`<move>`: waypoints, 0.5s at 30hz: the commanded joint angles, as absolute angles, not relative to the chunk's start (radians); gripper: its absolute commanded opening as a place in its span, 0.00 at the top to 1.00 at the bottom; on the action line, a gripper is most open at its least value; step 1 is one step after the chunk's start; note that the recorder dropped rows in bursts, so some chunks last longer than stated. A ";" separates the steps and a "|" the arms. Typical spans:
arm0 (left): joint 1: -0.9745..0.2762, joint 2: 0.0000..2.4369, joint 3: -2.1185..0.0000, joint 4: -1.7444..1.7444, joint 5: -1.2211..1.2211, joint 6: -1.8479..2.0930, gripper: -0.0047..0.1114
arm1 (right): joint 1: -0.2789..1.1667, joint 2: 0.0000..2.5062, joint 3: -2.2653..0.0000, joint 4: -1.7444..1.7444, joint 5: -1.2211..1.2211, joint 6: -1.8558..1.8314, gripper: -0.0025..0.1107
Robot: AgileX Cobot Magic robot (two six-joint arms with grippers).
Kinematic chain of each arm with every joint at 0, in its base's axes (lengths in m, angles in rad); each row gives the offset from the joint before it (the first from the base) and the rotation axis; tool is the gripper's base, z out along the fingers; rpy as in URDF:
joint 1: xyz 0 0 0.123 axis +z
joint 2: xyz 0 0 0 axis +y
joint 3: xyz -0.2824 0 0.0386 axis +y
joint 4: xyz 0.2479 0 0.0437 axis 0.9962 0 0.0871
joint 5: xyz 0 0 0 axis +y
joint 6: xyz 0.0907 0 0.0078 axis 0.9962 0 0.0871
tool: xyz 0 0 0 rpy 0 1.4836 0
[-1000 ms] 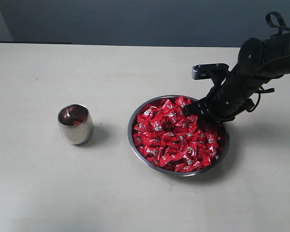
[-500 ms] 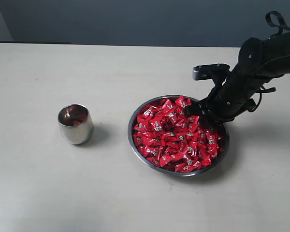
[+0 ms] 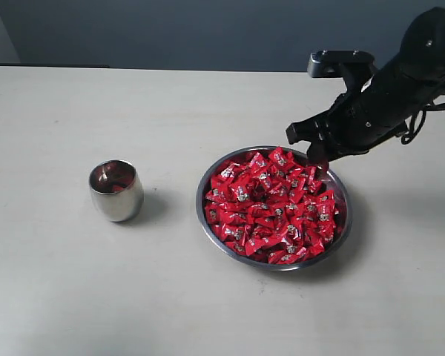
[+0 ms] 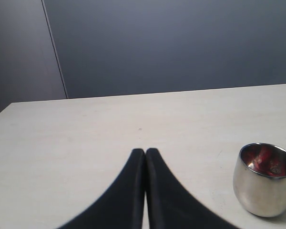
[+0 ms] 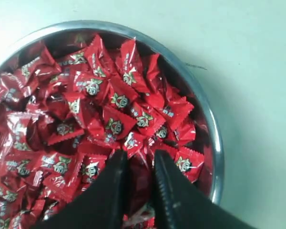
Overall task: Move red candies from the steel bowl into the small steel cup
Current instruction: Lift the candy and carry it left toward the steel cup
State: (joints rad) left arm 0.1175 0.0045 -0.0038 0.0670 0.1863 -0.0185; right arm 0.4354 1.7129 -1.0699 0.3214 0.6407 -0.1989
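Note:
The steel bowl [image 3: 205,216] sits right of centre, heaped with red candies [image 3: 271,204]. Just above its far right rim hangs my right gripper [image 3: 311,146], shut on one red candy [image 3: 316,158]. The right wrist view shows that candy [image 5: 141,182] pinched between the black fingers of the gripper [image 5: 139,155], over the pile [image 5: 86,109] and the bowl rim [image 5: 214,143]. The small steel cup [image 3: 116,190] stands upright to the left, with red showing inside. In the left wrist view my left gripper [image 4: 145,151] is shut and empty, and the cup [image 4: 264,183] stands beside it.
The pale table [image 3: 74,282] stretches around the bowl and the cup. A dark wall [image 3: 208,30] runs along its far edge. The right arm's wrist camera block [image 3: 340,64] sticks out above the bowl's far side.
My right gripper has closed on a candy and lifted out of the pile, rising up and slightly to the right. The cup and the bowl have not moved.

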 commanded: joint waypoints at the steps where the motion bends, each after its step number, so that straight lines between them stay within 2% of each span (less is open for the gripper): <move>1: 0.118 0.000 0.000 0.068 0.182 -0.020 0.96 | 0.432 1.637 -1.017 0.327 0.643 -0.199 0.90; 11: 0.118 0.000 0.000 0.068 0.180 -0.020 0.96 | 0.432 1.486 -0.887 0.364 0.511 -0.239 0.90; 15: 0.118 0.000 0.000 0.068 0.180 -0.020 0.96 | 0.432 1.483 -0.811 0.521 0.402 -0.415 0.90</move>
